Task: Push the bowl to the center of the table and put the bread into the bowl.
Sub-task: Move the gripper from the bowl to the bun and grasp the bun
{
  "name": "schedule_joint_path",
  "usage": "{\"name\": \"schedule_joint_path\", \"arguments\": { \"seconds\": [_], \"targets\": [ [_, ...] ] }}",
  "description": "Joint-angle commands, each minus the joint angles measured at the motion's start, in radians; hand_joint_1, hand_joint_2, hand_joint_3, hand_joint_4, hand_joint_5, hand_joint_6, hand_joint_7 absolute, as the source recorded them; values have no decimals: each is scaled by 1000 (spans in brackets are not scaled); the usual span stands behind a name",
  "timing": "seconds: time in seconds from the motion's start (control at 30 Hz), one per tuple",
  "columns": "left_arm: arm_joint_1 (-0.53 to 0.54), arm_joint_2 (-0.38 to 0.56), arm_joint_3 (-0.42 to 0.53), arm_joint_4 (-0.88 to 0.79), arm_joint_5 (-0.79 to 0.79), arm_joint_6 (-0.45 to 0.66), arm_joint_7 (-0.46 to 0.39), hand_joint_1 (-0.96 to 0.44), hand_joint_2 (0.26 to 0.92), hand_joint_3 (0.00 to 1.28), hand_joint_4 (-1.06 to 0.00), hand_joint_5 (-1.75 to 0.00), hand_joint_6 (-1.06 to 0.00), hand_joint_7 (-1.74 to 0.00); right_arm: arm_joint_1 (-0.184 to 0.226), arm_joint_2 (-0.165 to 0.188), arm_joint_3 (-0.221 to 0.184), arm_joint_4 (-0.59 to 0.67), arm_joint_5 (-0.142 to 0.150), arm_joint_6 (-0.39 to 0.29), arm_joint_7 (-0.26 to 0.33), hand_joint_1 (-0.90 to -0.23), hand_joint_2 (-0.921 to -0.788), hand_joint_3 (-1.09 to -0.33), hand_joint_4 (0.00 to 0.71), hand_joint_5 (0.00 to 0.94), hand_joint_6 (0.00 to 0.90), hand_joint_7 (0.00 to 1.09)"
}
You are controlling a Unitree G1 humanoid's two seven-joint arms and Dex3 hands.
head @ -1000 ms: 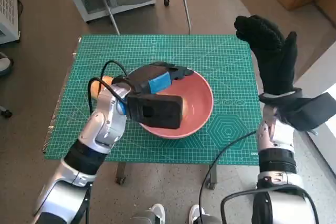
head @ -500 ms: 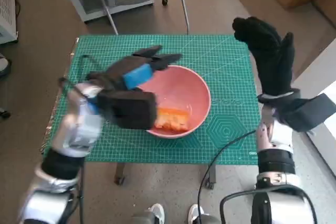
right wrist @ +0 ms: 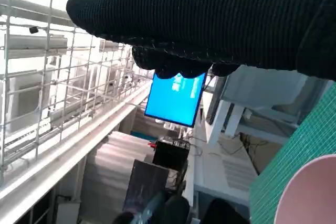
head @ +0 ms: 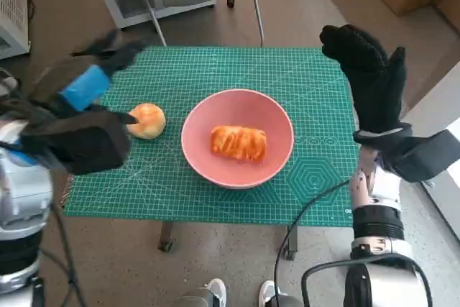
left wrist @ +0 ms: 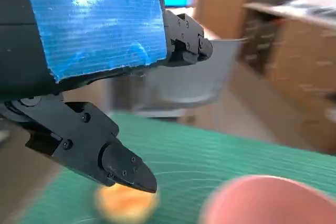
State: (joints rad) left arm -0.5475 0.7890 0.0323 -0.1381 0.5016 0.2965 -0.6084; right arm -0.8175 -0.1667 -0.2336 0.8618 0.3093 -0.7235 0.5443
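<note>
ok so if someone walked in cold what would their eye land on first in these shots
Most likely the pink bowl near the middle of the green mat, with a glazed piece of bread lying inside it. Next, the round bun on the mat just beside the bowl. Then the two hands: the blue-taped left hand raised over the mat's edge, and the gloved right hand upright at the opposite side.

Gloved right hand (right wrist: 220, 24) above pink bowl (right wrist: 310, 192) rim

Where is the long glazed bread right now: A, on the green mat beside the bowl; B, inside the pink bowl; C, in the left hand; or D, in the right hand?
B: the head view shows the glazed bread lying inside the pink bowl, touched by neither hand.
</note>
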Motion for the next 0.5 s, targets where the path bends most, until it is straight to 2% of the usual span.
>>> {"name": "schedule_joint_path", "arguments": {
  "seconds": [0.03, 0.2, 0.5],
  "targets": [
    [15, 31, -7, -7, -7, 52, -41, -42, 726, 9, 0, 1, -217, -17, 5, 4, 1, 24, 3, 24, 15, -550, -921, -560, 253, 2, 339, 3],
    [20, 35, -50, 19, 22, 68, -40, 47, 732, 11, -2, -1, -228, -18, -10, 2, -2, 42, 8, 28, 29, -546, -921, -560, 254, 2, 340, 4],
    [6, -1, -186, 84, 174, 119, 20, 237, 761, 27, -62, -16, -256, -16, -24, 8, -4, 54, 10, 34, 48, -547, -921, -559, 254, 1, 342, 4]
  ]
}}
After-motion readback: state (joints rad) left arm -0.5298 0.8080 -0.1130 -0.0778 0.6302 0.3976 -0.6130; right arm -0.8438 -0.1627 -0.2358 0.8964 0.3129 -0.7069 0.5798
